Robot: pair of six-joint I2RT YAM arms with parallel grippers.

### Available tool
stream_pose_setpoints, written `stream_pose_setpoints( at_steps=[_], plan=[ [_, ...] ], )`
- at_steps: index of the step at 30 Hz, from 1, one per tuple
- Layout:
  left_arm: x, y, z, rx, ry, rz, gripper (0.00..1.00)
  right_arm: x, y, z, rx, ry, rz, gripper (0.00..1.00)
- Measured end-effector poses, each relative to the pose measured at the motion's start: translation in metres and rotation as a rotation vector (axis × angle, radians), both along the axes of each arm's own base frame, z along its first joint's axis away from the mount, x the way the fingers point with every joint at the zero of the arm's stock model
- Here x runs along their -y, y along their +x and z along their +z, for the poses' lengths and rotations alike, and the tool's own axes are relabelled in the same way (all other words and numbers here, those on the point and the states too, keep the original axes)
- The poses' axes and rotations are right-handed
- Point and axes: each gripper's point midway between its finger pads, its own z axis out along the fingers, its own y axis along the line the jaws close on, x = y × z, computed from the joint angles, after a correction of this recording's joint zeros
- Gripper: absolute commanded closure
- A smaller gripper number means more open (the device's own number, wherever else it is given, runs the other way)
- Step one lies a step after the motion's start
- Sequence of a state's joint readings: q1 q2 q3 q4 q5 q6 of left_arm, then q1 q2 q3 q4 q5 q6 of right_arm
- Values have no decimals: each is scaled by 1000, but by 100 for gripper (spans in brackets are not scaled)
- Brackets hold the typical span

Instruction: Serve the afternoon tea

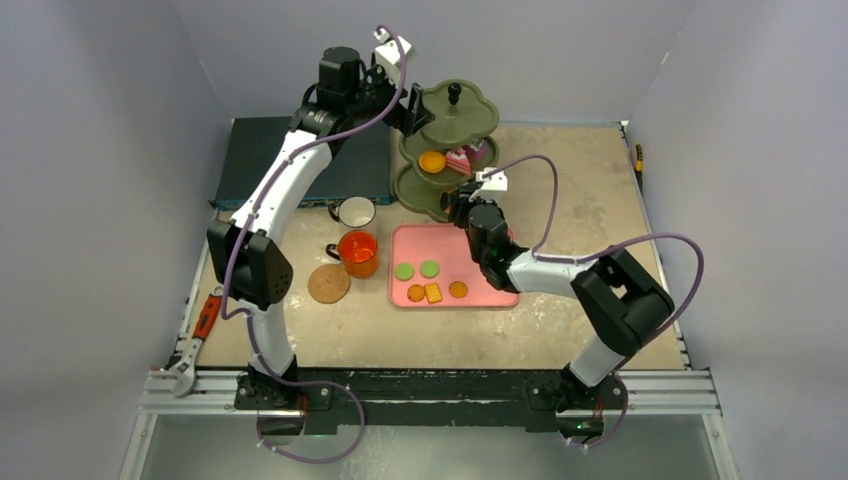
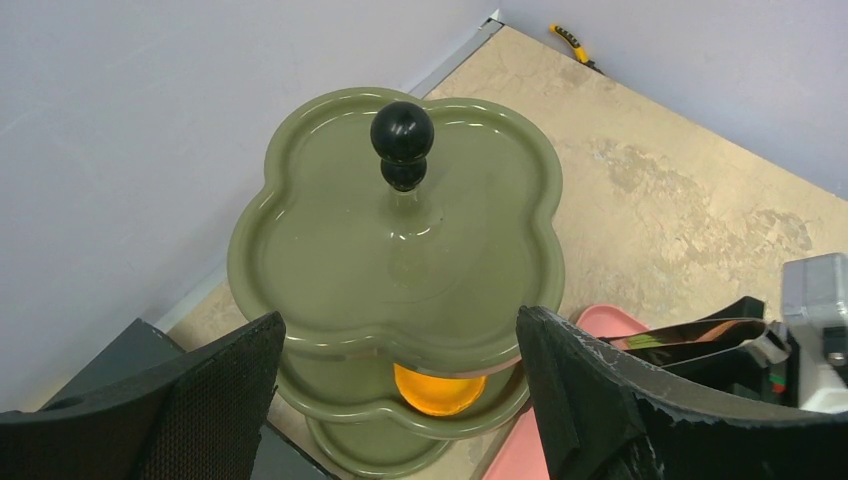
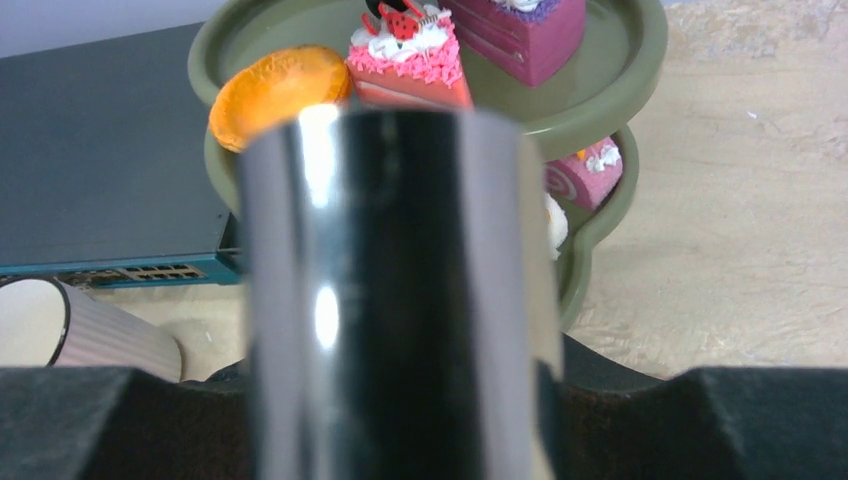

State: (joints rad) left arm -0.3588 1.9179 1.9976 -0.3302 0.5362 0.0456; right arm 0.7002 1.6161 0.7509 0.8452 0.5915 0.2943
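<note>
1. The olive-green three-tier stand (image 1: pixel 420 190) is shown at the far side of the table (image 1: pixel 590 180), just right of the flat dark-blue box (image 1: pixel 270 160); its top tier is capped by a black knob (image 2: pixel 402 130)
2. On the middle tier an orange biscuit (image 3: pixel 280 85), a pink cake slice (image 3: pixel 410 65) topped with white cream, and a magenta cake (image 3: pixel 525 40) are seen; a pink roll cake (image 3: pixel 592 165) is carried on the bottom tier
3. The left gripper (image 2: pixel 400 335) is held at the stand's left side, level with the top tier; its fingers (image 2: pixel 200 400) are spread wide apart with the tiers framed between them, and contact with the stand cannot be judged
4. The right gripper (image 1: pixel 455 200) is placed at the near edge of the stand and is clamped on a polished metal tool (image 3: pixel 400 280), which is pointed toward the middle tier; the kind of tool cannot be told
5. A pink tray (image 1: pixel 430 245) is laid just in front of the stand; 2 green biscuits (image 1: pixel 403 271), 2 round orange biscuits (image 1: pixel 458 289) and 1 square biscuit (image 1: pixel 434 293) are held on it
6. The white mug (image 1: pixel 354 212) is set upright between the box and the tray; the orange mug (image 1: pixel 358 252) is set just nearer, beside 1 cork coaster (image 1: pixel 328 283)
7. A red-handled wrench (image 1: pixel 200 325) is seen at the table's left edge
</note>
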Motion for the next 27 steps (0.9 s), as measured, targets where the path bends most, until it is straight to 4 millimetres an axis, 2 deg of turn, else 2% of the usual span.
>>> stream_pose_setpoints(
  at_steps=[8,12,15,18,21,27],
  plan=[
    [3,0,6,24,-15,-16,7,-1,8,-24,-22,-25,-29,43],
    [10,0,13,46,-42,-57,3,1,9,-23,-15,-22,-45,38],
    [20,7,14,57,-69,-98,2,2,9,-21,-12,-19,-46,37],
    [31,17,6,55,-84,-144,1,2,9,-15,-3,-10,-46,37],
    [43,28,-13,43,-89,-195,2,3,7,-1,20,14,-46,37],
    [60,40,-43,28,-125,-300,16,12,-4,33,68,74,-46,37]
  ],
)
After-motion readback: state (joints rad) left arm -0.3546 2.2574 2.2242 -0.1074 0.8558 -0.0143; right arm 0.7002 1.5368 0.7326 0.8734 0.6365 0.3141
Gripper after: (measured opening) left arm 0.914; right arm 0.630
